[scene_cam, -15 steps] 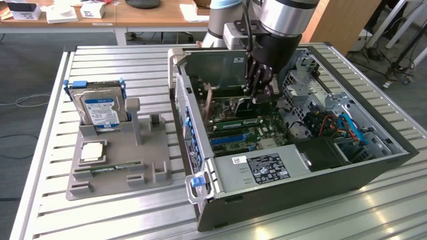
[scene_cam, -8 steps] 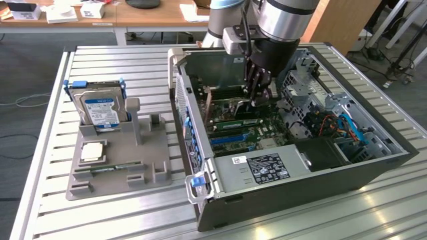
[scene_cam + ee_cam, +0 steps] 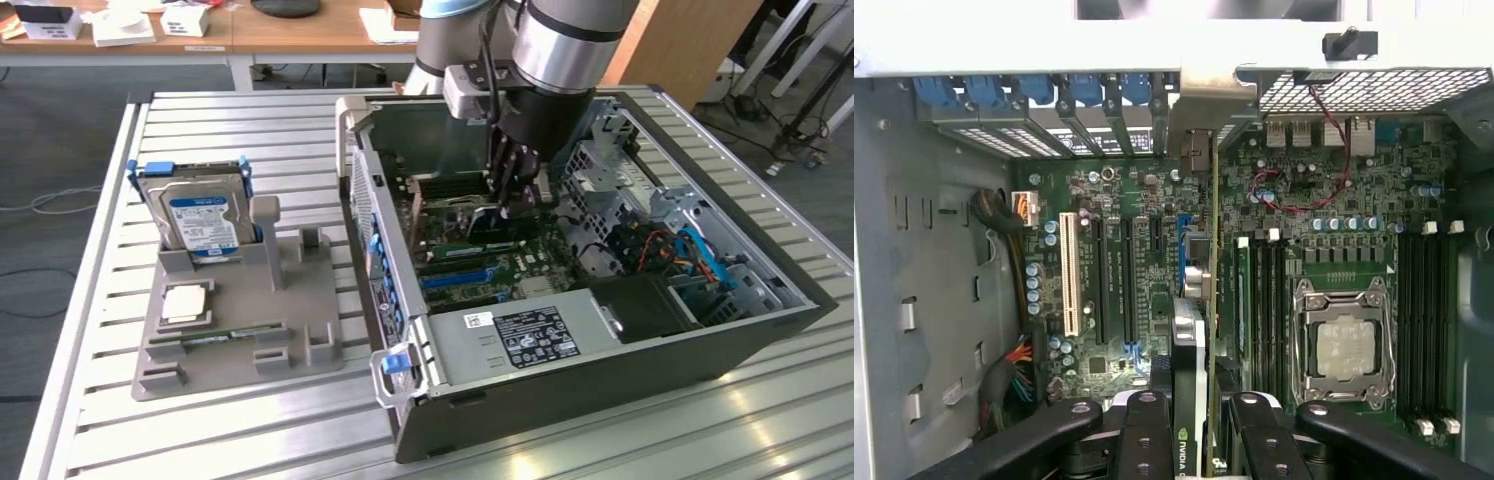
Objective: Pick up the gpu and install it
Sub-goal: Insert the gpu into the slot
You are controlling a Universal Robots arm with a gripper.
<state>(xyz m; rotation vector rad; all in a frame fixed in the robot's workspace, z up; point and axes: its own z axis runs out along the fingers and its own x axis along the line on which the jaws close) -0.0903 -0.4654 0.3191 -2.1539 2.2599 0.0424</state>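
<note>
In the exterior view an open computer case (image 3: 587, 385) lies on its side on a slatted metal tabletop (image 3: 694, 440), with its motherboard (image 3: 514, 270) facing up and a labelled power supply (image 3: 534, 335) at its near end. The arm reaches down from above and its hand (image 3: 514, 205) is well inside the case, just over the middle of the motherboard. Towards the exterior view's left, apart from the case, a grey holder (image 3: 300, 320) stands on the tabletop; it carries an upright hard drive (image 3: 203, 218) with a blue label, a square processor chip (image 3: 184, 303) lying flat, and a narrow green RAM stick (image 3: 220, 337) in a groove. In the wrist view the hand (image 3: 1199, 425) is clamped on the gpu (image 3: 1190, 335), with black fingers (image 3: 1144, 430) pressing on either face of the card. The gpu stands on edge over the motherboard, between the black expansion slots (image 3: 1112, 285) and the near bank of memory slots (image 3: 1264, 300), with the CPU socket (image 3: 1344, 345) beyond that bank. Its metal bracket (image 3: 1199, 105) reaches the row of slot openings in the case wall. Whether its lower edge is seated in a slot cannot be told.
</note>
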